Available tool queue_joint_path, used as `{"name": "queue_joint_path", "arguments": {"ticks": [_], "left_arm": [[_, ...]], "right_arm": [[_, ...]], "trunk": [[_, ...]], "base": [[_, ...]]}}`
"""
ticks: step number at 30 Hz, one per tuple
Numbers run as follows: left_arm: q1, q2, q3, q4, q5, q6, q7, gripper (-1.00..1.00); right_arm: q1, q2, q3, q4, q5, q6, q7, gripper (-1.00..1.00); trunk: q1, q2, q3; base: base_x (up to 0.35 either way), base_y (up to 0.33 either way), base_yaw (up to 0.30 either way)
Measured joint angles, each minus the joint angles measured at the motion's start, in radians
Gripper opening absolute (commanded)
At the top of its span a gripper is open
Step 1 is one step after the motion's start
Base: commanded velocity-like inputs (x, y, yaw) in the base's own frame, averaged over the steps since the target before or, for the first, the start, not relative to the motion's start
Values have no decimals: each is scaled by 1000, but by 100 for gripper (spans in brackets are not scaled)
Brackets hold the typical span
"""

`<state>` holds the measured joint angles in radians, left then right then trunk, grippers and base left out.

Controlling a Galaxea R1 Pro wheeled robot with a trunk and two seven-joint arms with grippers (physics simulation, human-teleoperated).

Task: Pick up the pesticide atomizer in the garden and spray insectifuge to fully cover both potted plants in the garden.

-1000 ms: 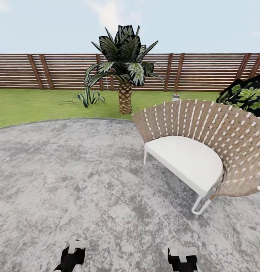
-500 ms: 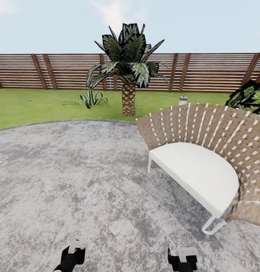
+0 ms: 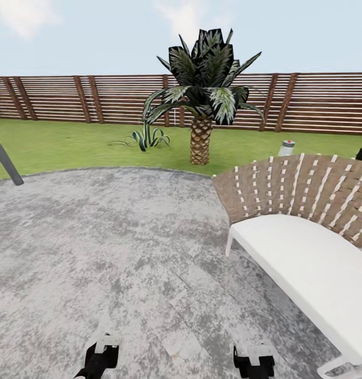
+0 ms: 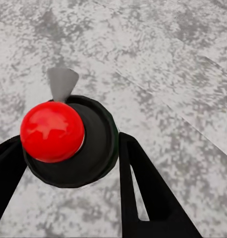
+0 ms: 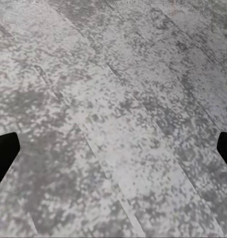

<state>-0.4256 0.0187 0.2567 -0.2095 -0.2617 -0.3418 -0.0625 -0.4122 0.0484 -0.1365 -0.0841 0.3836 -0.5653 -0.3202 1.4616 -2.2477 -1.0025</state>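
Two end effectors sit at the head view's lower edge, left end effector (image 3: 101, 359) and right end effector (image 3: 253, 361), over the grey stone patio (image 3: 123, 237) of the garden (image 3: 65, 145). Far off at 12 o'clock from the left one, on the lawn, a small potted plant (image 3: 147, 138) spreads pale-edged green leaves; I can't make out its pot. A palm (image 3: 202, 100) stands just beside it before the slatted fence (image 3: 318, 100). A woven chair (image 3: 307, 231) fills 2 o'clock, one bollard lamp (image 3: 286, 148) behind it, another bollard (image 3: 6, 159) at 10 o'clock.

Left wrist view: fingers spread, the red-domed black pesticide atomizer (image 4: 54, 131) between them; contact unclear.

Right wrist view: fingers wide apart, holding nothing, above stone.
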Motion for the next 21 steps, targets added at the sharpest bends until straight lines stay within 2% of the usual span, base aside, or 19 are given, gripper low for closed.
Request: {"name": "queue_joint_path", "arguments": {"ticks": [21], "left_arm": [[0,0,0,0,0,0,0,-100]], "right_arm": [[0,0,0,1,0,0,0,100]], "trunk": [[0,0,0]], "base": [[340,0,274]]}}
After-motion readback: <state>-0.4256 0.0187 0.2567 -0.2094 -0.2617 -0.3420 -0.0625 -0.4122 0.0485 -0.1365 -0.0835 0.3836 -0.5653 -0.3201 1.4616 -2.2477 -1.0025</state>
